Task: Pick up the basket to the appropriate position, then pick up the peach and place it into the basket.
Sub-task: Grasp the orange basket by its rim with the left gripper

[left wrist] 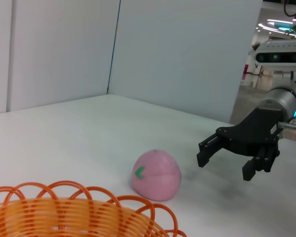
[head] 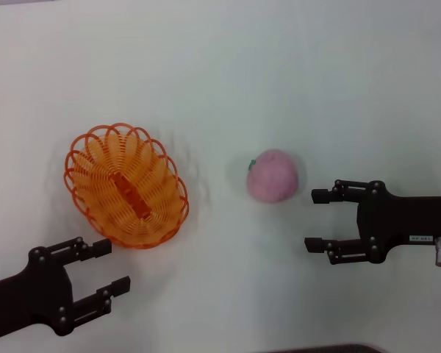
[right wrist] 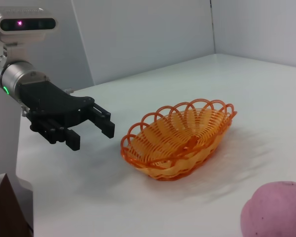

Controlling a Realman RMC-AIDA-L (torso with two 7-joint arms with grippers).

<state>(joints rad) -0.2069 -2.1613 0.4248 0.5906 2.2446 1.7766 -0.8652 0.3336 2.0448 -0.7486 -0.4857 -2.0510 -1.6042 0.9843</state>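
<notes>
A bright orange basket point(head: 126, 184) and a pale pink peach point(head: 273, 175) sit apart on a white table point(head: 220, 66), the basket toward the table's left edge and the peach nearer the middle, as two black tools wait beside them. The left tool point(head: 110, 266), fingers spread apart and holding nothing, hovers by the near-left corner just short of the basket's near rim. The right tool point(head: 314, 219), also spread wide and empty, faces the peach from the right edge side with a small gap between its fingertips and the fruit.

The basket is an oval, shallow shell of looped plastic strands with a scalloped rim, lying at an angle with its long axis running from the far-left toward the near-middle. The peach is round and fuzzy-looking, with a small green stem mark on the side facing the basket.

The risks appear to lie in the grips. The basket's thin, springy loops could slip out from between the fingers or flex, tipping the light shell as it lifts. The peach, free to roll, could be nudged away by a finger arriving off-centre, and a basket set too close might crowd the right tool's approach.
</notes>
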